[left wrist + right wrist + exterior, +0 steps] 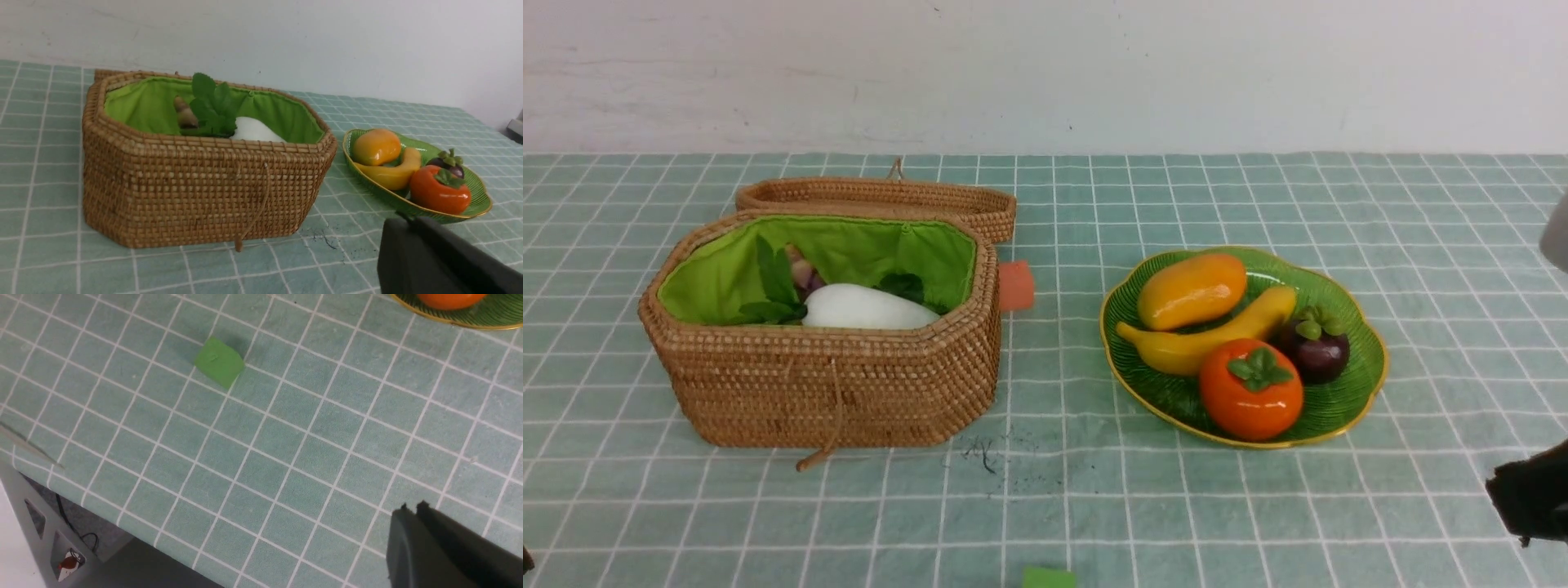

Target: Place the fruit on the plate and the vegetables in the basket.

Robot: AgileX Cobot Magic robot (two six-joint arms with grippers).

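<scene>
Teal checked cloth [1094, 506] is covering the table, and a plain white wall is standing behind it. On the robot's left the basket [833, 384] is sitting with its lid [882, 200] folded back, and the white radish [866, 307] is lying inside on the green lining among green leaves; the other vegetables are mostly hiding behind it. On the right the plate [1347, 400] is carrying the mango [1192, 290], the banana [1201, 343], the persimmon [1250, 400] and the mangosteen [1315, 349], all touching one another. A small green block [219, 362] is lying near the table's front edge. The left gripper [408, 218] is hanging closed and gripping nothing, and the right gripper [412, 507] is likewise hanging closed and empty above bare cloth.
</scene>
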